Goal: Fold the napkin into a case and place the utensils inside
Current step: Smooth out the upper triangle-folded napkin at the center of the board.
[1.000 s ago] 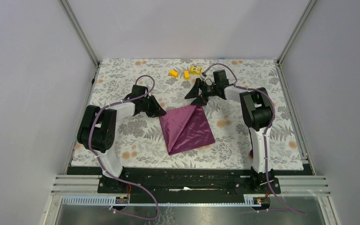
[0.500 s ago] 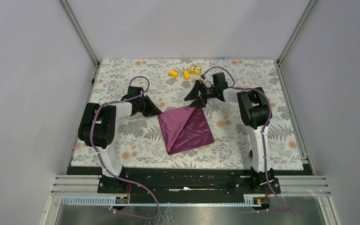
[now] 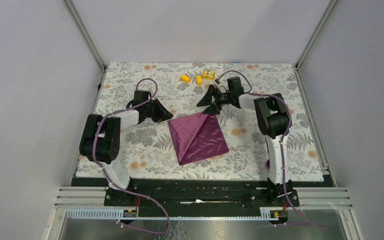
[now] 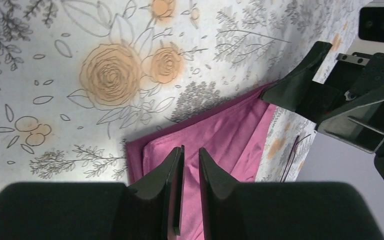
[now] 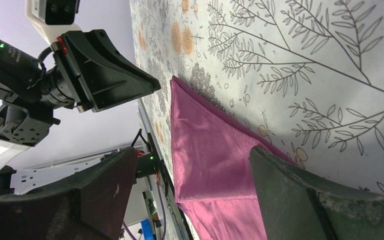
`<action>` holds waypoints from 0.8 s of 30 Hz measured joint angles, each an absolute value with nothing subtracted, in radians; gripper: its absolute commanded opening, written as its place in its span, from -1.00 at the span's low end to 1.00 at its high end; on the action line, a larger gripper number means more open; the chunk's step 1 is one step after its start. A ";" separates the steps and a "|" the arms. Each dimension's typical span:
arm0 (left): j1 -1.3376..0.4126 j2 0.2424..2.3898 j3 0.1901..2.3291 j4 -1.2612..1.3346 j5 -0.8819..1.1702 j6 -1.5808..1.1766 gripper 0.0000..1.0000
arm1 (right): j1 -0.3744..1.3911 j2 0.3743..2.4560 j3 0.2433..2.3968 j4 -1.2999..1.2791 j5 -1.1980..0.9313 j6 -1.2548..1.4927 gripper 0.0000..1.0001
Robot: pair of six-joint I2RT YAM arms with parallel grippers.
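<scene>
a: napkin (image 3: 198, 138) lies folded mid-table on the tablecloth (image 3: 130, 85), nothing pinching it?

b: right. my left pincer (image 4: 190, 165), pressed nearly together, has just backed off left of its corner; my right pincer (image 3: 209, 101) hangs spread at the far tip. next fold can start.

Your left wrist camera looks down past the left gripper (image 4: 190, 167), its two black fingers nearly closed with a thin gap, above a folded plum-purple satin napkin (image 4: 220, 137). It lies on a grey floral tablecloth with orange roses (image 4: 112, 75). The other black gripper (image 4: 330, 95) sits at the napkin's far corner.
</scene>
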State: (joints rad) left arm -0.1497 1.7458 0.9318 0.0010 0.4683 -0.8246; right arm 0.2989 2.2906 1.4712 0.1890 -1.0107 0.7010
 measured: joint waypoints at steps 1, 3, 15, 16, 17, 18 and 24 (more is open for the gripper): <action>-0.150 1.750 0.925 0.008 0.469 -0.828 -0.57 | 0.299 2.291 1.465 0.192 -1.010 0.705 0.80; -0.150 1.769 0.907 0.020 0.467 -0.830 -0.58 | 0.298 2.292 1.460 0.191 -1.007 0.706 0.80; -0.152 1.768 0.896 -0.043 0.455 -0.809 -0.23 | 0.300 2.259 1.501 0.016 -0.938 0.632 0.90; -0.152 1.746 0.898 -0.065 0.453 -0.804 -0.16 | 0.301 2.242 1.501 -0.015 -0.923 0.618 0.91; -0.152 1.724 0.901 -0.085 0.453 -0.797 -0.09 | 0.303 2.215 1.501 -0.059 -0.901 0.598 0.93; -0.152 1.693 0.905 -0.105 0.452 -0.789 -0.02 | 0.305 2.186 1.501 -0.097 -0.881 0.577 0.98; -0.152 1.452 0.923 -0.199 0.453 -0.729 0.35 | 0.330 1.927 1.454 -0.280 -0.754 0.448 0.99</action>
